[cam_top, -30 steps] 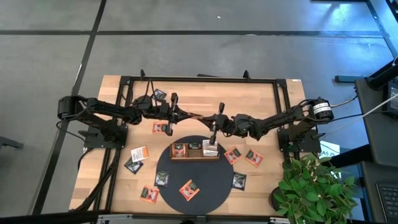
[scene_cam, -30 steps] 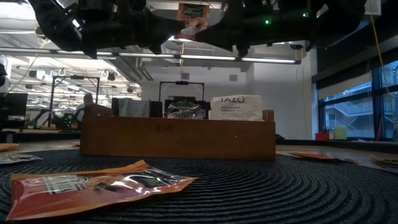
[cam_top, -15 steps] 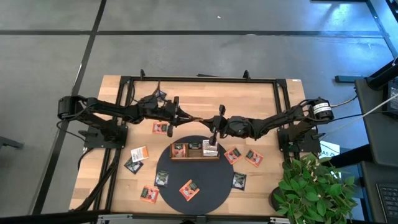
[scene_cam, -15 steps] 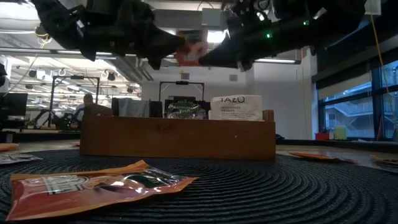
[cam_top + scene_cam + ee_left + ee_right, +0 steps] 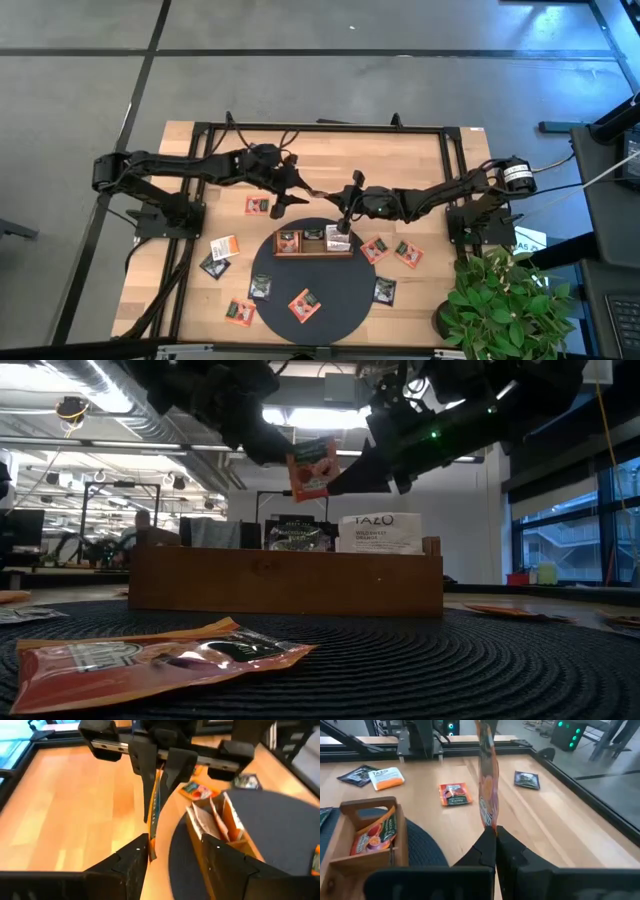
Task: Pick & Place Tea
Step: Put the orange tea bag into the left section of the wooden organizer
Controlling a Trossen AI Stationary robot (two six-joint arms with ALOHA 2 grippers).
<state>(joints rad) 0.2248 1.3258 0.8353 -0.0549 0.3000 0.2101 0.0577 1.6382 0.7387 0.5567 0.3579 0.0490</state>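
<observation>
An orange-red tea sachet (image 5: 487,775) stands on edge in the air behind the brown wooden tray (image 5: 313,240), with my right gripper (image 5: 495,834) shut on it. The low view shows the sachet (image 5: 312,468) above the tray (image 5: 285,580). My left gripper (image 5: 177,845) stands open a little to the sachet's left, facing its thin edge (image 5: 154,815) without touching it. In the high view the left gripper (image 5: 293,190) and the right gripper (image 5: 332,196) face each other over the bare wood. The tray holds several sachets upright and rests on the round dark mat (image 5: 330,295). My right gripper pinches the sachet's lower edge (image 5: 490,822) between its two shut fingers. The fingers come nearly level from the table's right, slanting a little down. The sachet stands up from the fingertips, its flat faces upright, lifted clear of table and tray.
Loose sachets lie about: one on the wood left of the tray (image 5: 258,205), two at the left (image 5: 218,255), several on and near the mat's front (image 5: 304,305) and two right of the tray (image 5: 392,251). A potted plant (image 5: 500,305) stands at the near right corner.
My left gripper has opened, let go of the sachet, turned and come down a little. My right gripper has kept hold and tipped down, and the sachet has sunk closer to the tray while staying upright.
</observation>
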